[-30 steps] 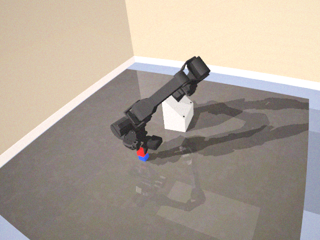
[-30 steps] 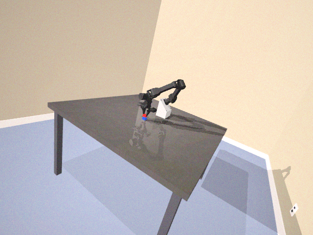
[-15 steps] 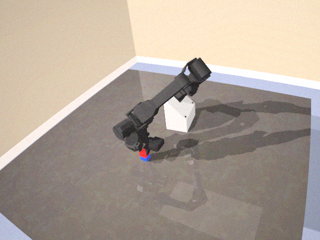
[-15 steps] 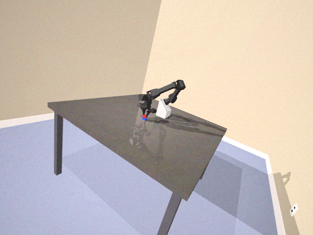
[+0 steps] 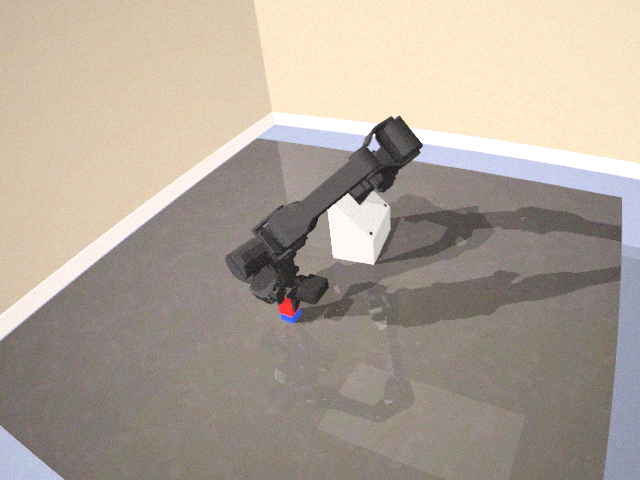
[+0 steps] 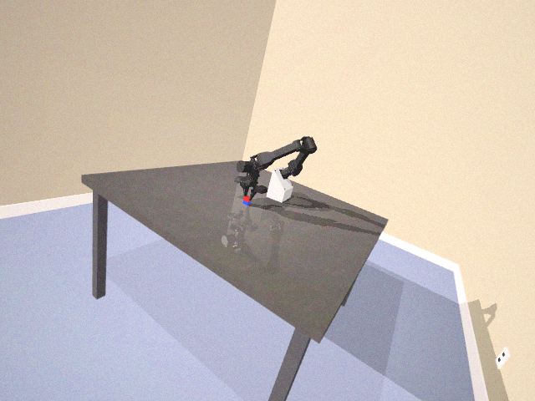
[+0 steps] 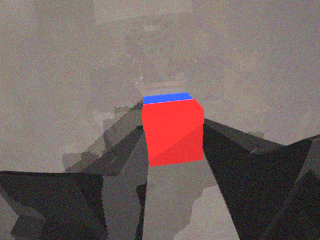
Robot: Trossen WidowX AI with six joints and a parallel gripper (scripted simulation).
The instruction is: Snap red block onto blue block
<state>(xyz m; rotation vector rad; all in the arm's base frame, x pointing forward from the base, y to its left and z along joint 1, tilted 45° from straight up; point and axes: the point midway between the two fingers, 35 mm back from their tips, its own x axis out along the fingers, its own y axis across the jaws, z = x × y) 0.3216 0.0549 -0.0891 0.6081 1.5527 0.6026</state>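
The red block sits directly on top of the blue block, with no gap to be seen between them. In the wrist view the red block hides most of the blue one, which shows only as a thin strip along the far edge. My gripper is shut on the red block, one finger against each side, and points down from above. The blue block is low at the table top; whether the two are locked together cannot be seen.
A white angular block-like stand is on the dark table, behind and to the right of the blocks in the top and exterior views, beneath the arm. Shadows and reflections of the arm lie on the table top.
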